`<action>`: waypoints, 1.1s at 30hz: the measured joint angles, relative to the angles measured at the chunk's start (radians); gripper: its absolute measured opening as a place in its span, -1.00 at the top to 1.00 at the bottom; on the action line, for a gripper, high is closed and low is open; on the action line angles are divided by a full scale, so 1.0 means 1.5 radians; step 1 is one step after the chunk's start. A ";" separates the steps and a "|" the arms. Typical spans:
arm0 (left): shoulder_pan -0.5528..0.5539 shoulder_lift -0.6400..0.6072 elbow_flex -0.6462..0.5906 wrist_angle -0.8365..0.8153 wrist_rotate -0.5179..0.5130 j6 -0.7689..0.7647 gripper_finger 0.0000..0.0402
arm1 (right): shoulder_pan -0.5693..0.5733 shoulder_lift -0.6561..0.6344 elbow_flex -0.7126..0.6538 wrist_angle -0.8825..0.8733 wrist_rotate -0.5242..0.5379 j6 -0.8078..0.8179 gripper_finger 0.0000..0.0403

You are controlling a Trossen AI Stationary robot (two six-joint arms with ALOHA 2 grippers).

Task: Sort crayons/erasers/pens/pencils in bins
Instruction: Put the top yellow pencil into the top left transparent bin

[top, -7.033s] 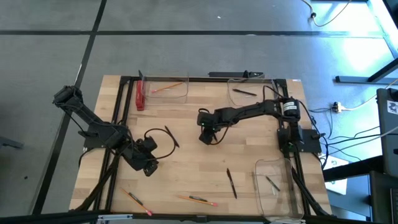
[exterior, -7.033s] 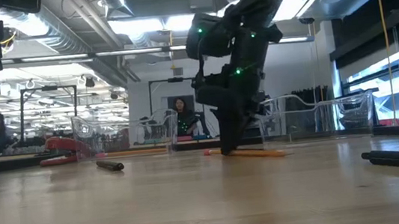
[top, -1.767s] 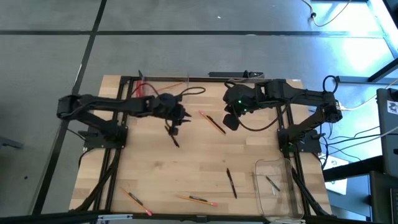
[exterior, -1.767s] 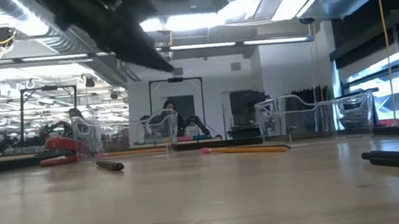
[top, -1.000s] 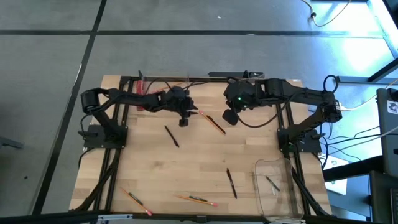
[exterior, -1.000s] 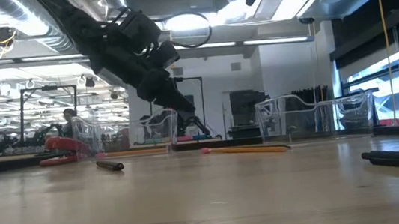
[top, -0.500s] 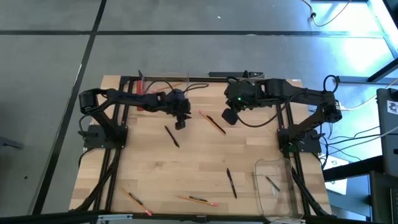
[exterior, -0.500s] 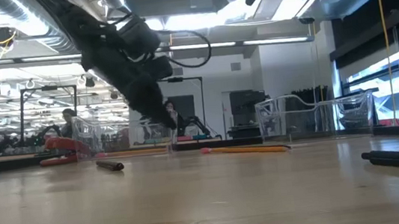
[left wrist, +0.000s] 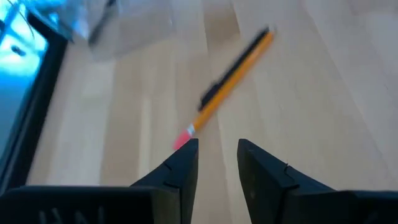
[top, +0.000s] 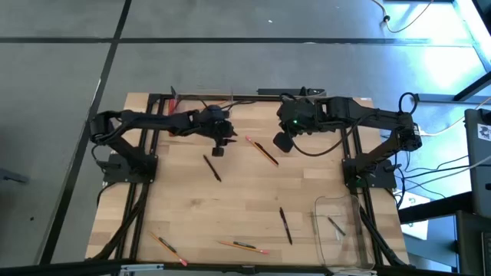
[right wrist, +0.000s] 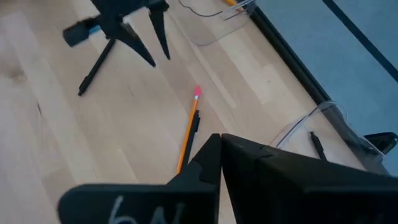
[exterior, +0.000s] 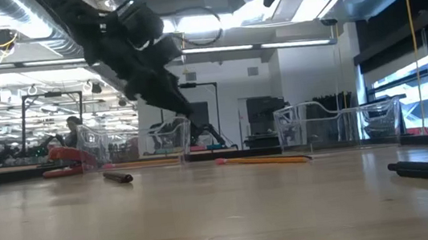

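Table (top: pixel 230 211) of pale wood strips, black frame round it. Landmark for these notes: the orange pencil (top: pixel 261 150) with the pink end, lying on the boards toward the far edge, a short dark pen tight against its middle.

Left gripper (top: pixel 218 149) hangs above the boards just left of that pencil. In its wrist view the fingers (left wrist: pixel 176 169) stand slightly apart with nothing between them, and the pencil (left wrist: pixel 227 91) lies ahead of the tips, pink end nearest. In the low view the left arm slants down from the upper left, gripper clear of the table.

Right gripper (top: pixel 282 142) hovers just right of the pencil, raised off the surface. Its fingers (right wrist: pixel 208 158) look pressed together, empty; beyond them the pencil (right wrist: pixel 187 130) and, farther off, the left gripper (right wrist: pixel 147 34).

A black pen (top: pixel 212 167) lies left of and nearer than the pencil, close under the left gripper. Another black pen (top: pixel 285 225) lies well nearer, toward the front right.

Two more pencils: one (top: pixel 244 246) near the front edge, one (top: pixel 167 245) at the front left.

Clear bins: one (top: pixel 338 230) far to the front right holding a dark stick; one (top: pixel 308 107) just beyond the pencil under the right arm; one (top: pixel 201 106) beyond and left, largely under the left arm. Contents of the far two cannot be made out.
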State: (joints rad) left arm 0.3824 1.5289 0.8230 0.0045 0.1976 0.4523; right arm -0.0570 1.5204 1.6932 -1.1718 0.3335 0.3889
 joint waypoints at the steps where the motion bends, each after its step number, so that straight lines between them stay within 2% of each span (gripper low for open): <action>1: 0.001 0.010 0.001 0.027 0.001 -0.001 0.48 | 0.000 0.000 0.000 0.000 0.000 0.001 0.92; 6: 0.010 0.084 0.065 0.043 0.002 0.011 0.48 | 0.000 0.000 0.000 0.000 0.000 0.014 0.92; 9: 0.016 0.133 0.124 0.013 0.002 0.020 0.48 | 0.000 0.000 0.000 0.000 0.000 0.018 0.92; 17: 0.020 0.200 0.281 -0.231 -0.003 0.037 0.48 | 0.000 0.000 0.000 0.000 0.010 0.017 0.92; 19: 0.020 0.210 0.295 -0.270 -0.003 0.037 0.48 | 0.000 0.000 0.000 0.000 0.016 0.016 0.92; 33: 0.018 0.272 0.298 -0.251 0.002 0.080 0.47 | 0.000 0.000 0.000 -0.005 0.027 0.037 0.92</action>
State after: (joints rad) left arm 0.4095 1.9375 1.2705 -0.3727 0.2008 0.5722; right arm -0.0570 1.5204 1.6932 -1.1793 0.3737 0.4438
